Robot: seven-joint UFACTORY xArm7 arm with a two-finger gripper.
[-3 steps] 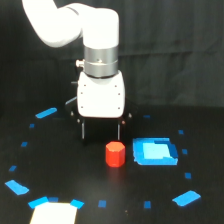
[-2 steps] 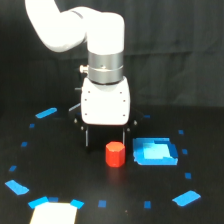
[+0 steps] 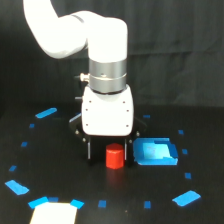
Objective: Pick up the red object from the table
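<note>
The red object (image 3: 114,157) sits upright on the black surface (image 3: 60,170), roughly mid-way across it and toward the front edge, just beside the blue tray (image 3: 156,152) on the exterior view's right. From my seat I see the gripper (image 3: 111,150) has come down over it since a second ago: the white wrist housing now hangs directly above the block, where earlier it stood behind and a little to the exterior view's left. The two dark fingers (image 3: 90,150) are spread, one on each side of the block, with a gap showing on the left side; the right finger stands between the block and the tray. I cannot tell whether either finger touches the block. The block itself has not moved from its spot next to the tray. Blue tape marks (image 3: 46,113) dot the surface around the arm, and a pale sheet (image 3: 54,213) with blue corners lies at the front edge on the exterior view's left, as before.
</note>
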